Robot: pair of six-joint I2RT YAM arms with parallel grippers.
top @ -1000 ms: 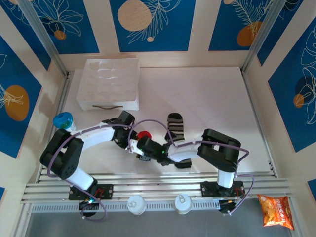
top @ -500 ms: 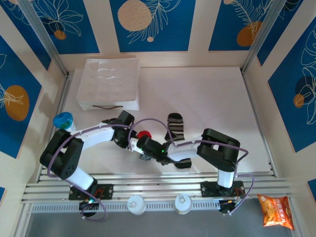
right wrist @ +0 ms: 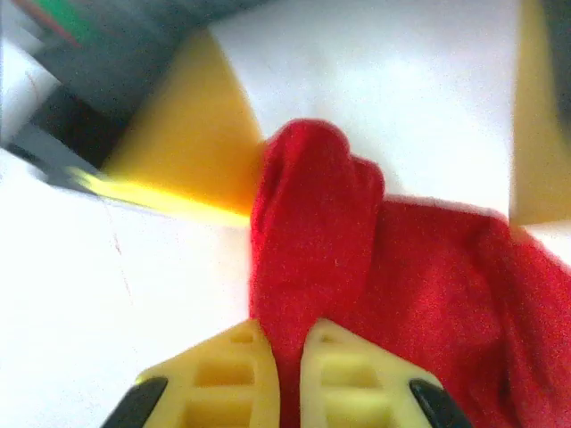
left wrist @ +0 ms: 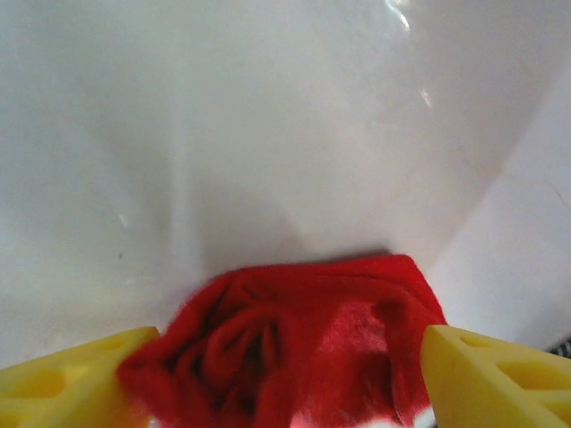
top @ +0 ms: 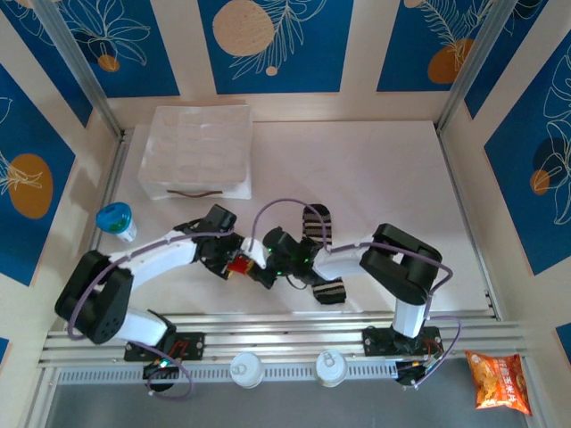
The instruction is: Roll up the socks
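The small plain red fabric sock lies bunched at near centre, left of the long black-and-grey striped sock. The left gripper straddles it, released. The right gripper is clenched on its fabric.

a robot test cell, lab-like: a white tabletop boxed in by blue leaf-print wall panels, with aluminium rails along its near edge carrying two bolted arm bases.

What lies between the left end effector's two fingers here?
The bunched red sock, as the left wrist view shows. The yellow fingers of the left end effector stand apart, one on each side of it.
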